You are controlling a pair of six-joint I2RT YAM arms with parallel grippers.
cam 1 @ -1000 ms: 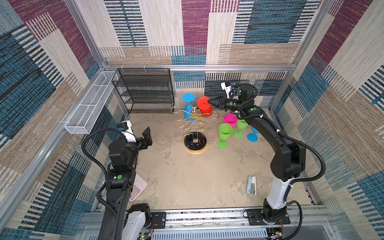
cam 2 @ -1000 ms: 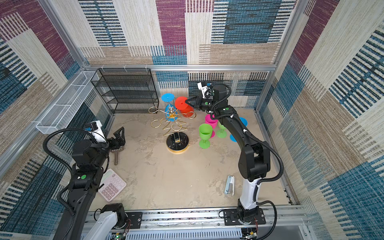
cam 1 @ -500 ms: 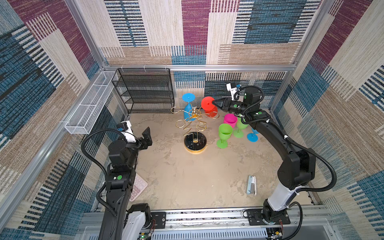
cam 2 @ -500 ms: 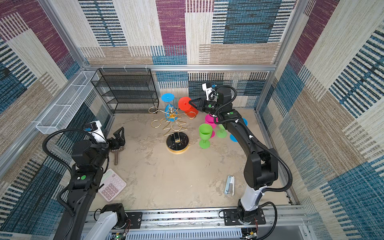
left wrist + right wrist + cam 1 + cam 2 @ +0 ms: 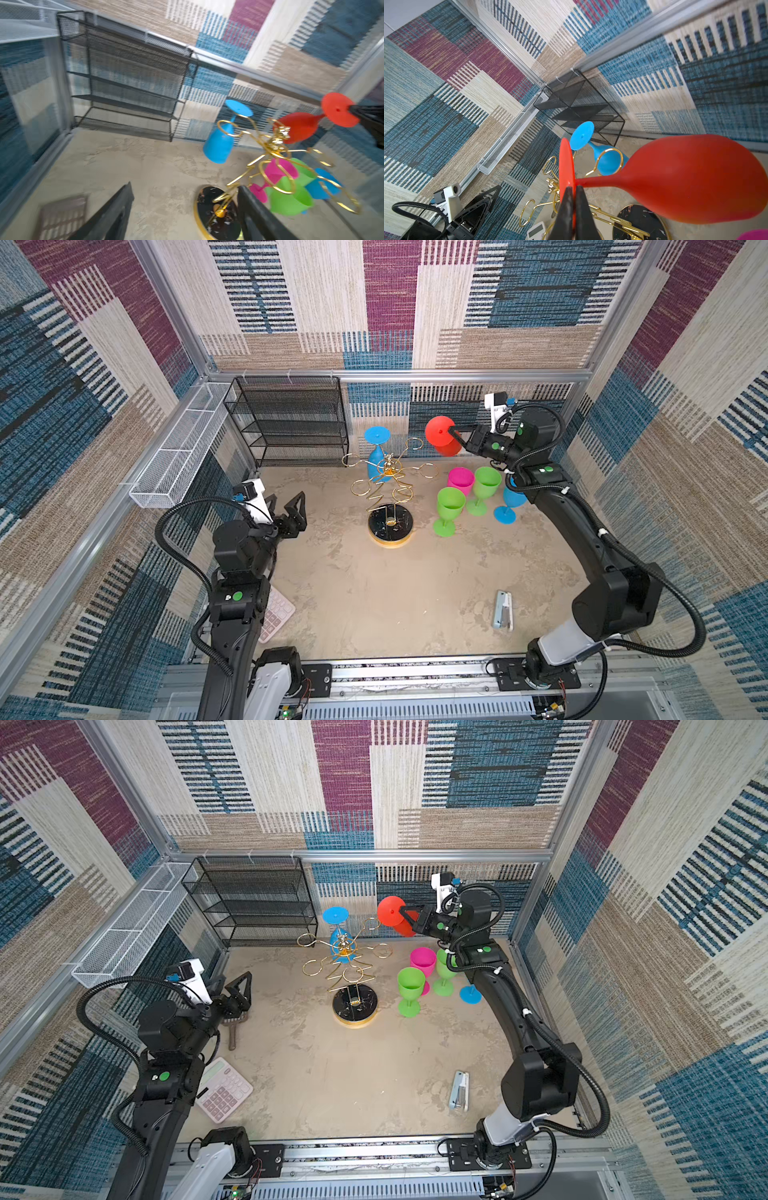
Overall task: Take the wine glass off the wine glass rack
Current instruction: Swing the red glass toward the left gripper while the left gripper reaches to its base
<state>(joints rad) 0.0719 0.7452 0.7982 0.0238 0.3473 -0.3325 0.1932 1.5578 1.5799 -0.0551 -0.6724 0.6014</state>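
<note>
The gold wine glass rack [image 5: 388, 485] stands mid-table on its round black base [image 5: 355, 1006]. A red wine glass [image 5: 440, 435] hangs in the air to the back right of the rack, lying sideways and clear of its ring arms. My right gripper [image 5: 453, 434] is shut on the edge of its foot disc [image 5: 566, 164]; the bowl [image 5: 691, 176] points away. A blue wine glass [image 5: 376, 452] hangs upside down from a back arm. My left gripper [image 5: 286, 499] stands open and empty at the left, aimed at the rack [image 5: 270, 145].
A black mesh shelf [image 5: 291, 423] stands at the back and a white wire basket [image 5: 178, 456] on the left wall. Two green glasses [image 5: 451, 506], a pink glass [image 5: 460, 479] and a blue glass [image 5: 509, 506] stand right of the rack. A calculator [image 5: 222, 1090] and a stapler [image 5: 503, 610] lie near the front.
My right gripper has carried the red wine glass to the right and up, away from the rack's arms. The left arm has moved a little, its jaws slightly narrower.
</note>
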